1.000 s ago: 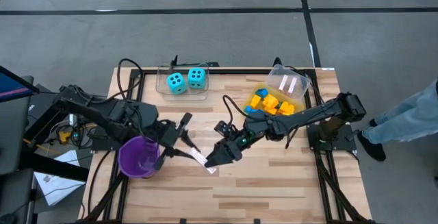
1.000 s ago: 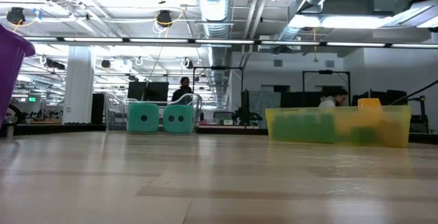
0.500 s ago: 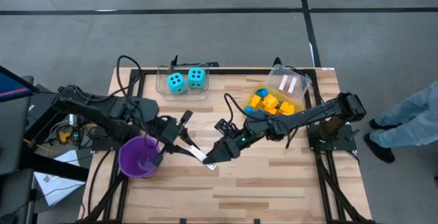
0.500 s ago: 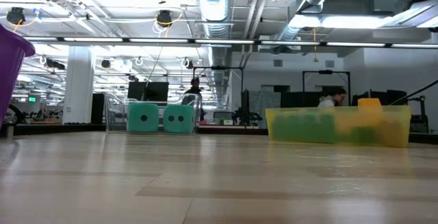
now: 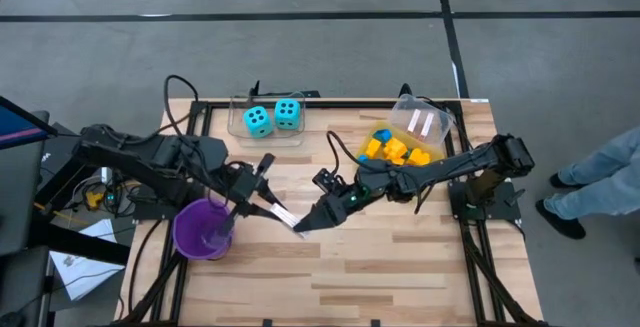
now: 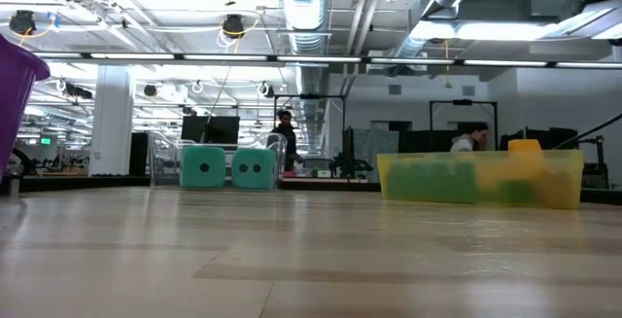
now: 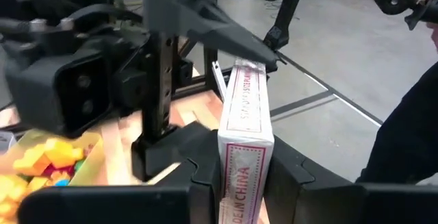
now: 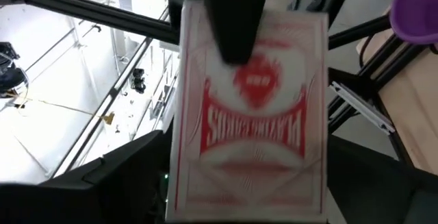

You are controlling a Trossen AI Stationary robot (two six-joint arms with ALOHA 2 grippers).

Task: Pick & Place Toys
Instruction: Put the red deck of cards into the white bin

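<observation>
A white card box with red print (image 5: 285, 218) hangs above the middle of the table, between my two grippers. My left gripper (image 5: 272, 210) is shut on the box's left end (image 7: 241, 183), just right of the purple cup (image 5: 203, 229). My right gripper (image 5: 303, 225) is open. Its fingers stand on either side of the box's other end, and the box's wide face (image 8: 253, 107) fills the right wrist view. Two cyan dice (image 5: 272, 117) sit in a clear tray at the far edge. Coloured bricks (image 5: 392, 152) lie in the yellow bin. My left gripper pinches the card box's two wide faces (image 7: 239, 166) between its two fingers, at the end nearer the table's left. The fingers come almost level from the table's left and lie along the box; one finger (image 8: 236, 18) shows on a wide face. The box stands on edge, lifted clear of the table.
A clear container holding pink cards (image 5: 422, 122) leans at the bin's far right. Cables loop over the table near both arms. A person's legs (image 5: 600, 177) show beyond the right edge. Bare wood lies along the near edge (image 5: 330, 287).
My left gripper and the card box have shifted slightly toward the table's far edge, the box staying clear of the table. My right gripper has stayed at the box's other end.
</observation>
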